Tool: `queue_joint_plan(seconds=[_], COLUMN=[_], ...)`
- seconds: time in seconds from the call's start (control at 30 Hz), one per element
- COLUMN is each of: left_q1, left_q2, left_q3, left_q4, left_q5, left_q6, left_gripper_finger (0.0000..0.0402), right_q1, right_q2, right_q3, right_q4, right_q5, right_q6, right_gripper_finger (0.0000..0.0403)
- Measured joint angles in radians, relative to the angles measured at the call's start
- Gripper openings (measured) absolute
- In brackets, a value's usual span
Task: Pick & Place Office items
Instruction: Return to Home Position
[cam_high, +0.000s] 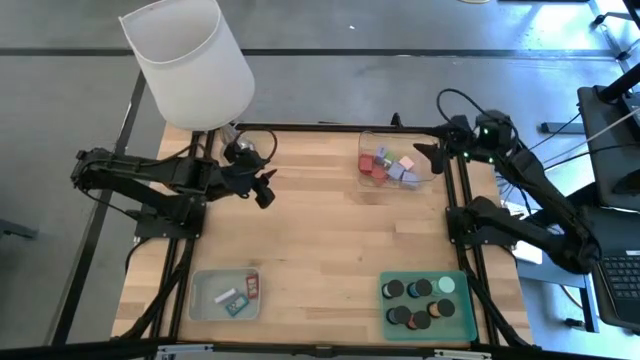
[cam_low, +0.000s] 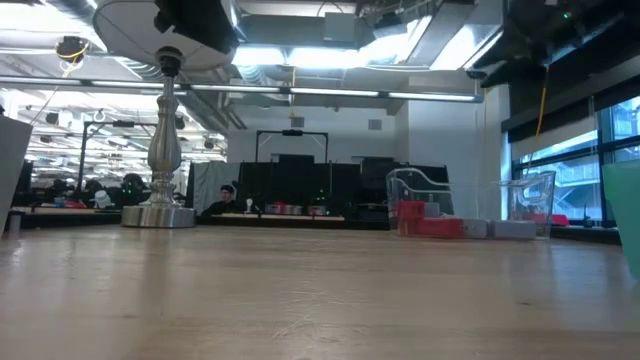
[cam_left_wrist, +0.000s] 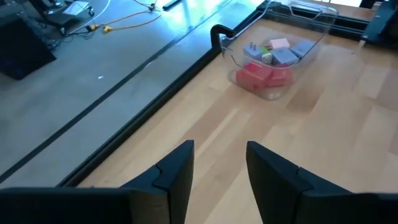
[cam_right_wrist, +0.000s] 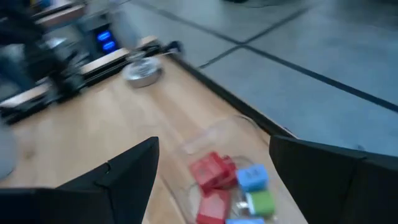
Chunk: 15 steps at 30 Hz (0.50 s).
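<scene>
both arms are drawn in toward their own sides of the worktop (cam_high: 320, 240), and neither carries anything. the left gripper (cam_high: 265, 190) hangs above the wood near the lamp (cam_high: 190, 60), toward the lamp-side edge. its wrist view shows the two fingers (cam_left_wrist: 177, 177) parted by a narrow gap with nothing between them. the right gripper (cam_high: 424, 155) is at the same edge on the other side, just beside the clear tray (cam_high: 365, 138), jaws spread wide and empty.

the office items lie in three places. red blocks (cam_high: 372, 166), a pink block (cam_high: 405, 161) and lilac blocks (cam_high: 397, 172) are in the clear tray. a few small pieces (cam_high: 240, 297), one red and one pale, are in the grey tray (cam_high: 205, 305) at the opposite edge on the left arm's side. dark cylinders with coloured tops (cam_high: 415, 305) fill the green tray (cam_high: 462, 322) at the corner on the right arm's side.

the step in hand looks like a retreat to rest, so the risks are of collision, not of grasping. the right gripper is the closest call: a swing toward the middle could clip the light tray's wall and shove it or tip blocks out. on the left, the arm's links and cable run close to the lamp's foot, and a wide fold could knock the tall, top-heavy lamp. the blocks in the clear tray suggest the sorting may not be over.
</scene>
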Motion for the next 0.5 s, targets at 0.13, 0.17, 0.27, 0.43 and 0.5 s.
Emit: queue_joint_plan(seconds=[0.13, 0.17, 0.27, 0.43, 0.5], left_q1=[0.009, 0.011, 0.014, 0.013, 0.013], left_q2=[0.000, 0.000, 0.000, 0.000, 0.000], left_q3=[0.000, 0.000, 0.000, 0.000, 0.000], left_q4=[0.000, 0.000, 0.000, 0.000, 0.000], left_q5=[0.001, 0.003, 0.022, 0.040, 0.039], left_q6=[0.000, 0.000, 0.000, 0.000, 0.000], left_gripper_finger=[0.0143, 0.0143, 0.0143, 0.0143, 0.0143], right_q1=[-0.001, -0.001, -0.001, -0.001, -0.001], right_q2=[-0.094, -0.123, -0.206, -0.365, -0.430], right_q3=[-0.077, -0.090, -0.126, -0.204, -0.239], right_q4=[0.005, 0.004, 0.011, 0.012, 0.011], right_q5=[0.131, 0.144, 0.147, 0.151, 0.156], right_q6=[0.071, 0.082, 0.101, 0.139, 0.173], right_gripper_finger=[0.0307, 0.0307, 0.0307, 0.0307, 0.0307])
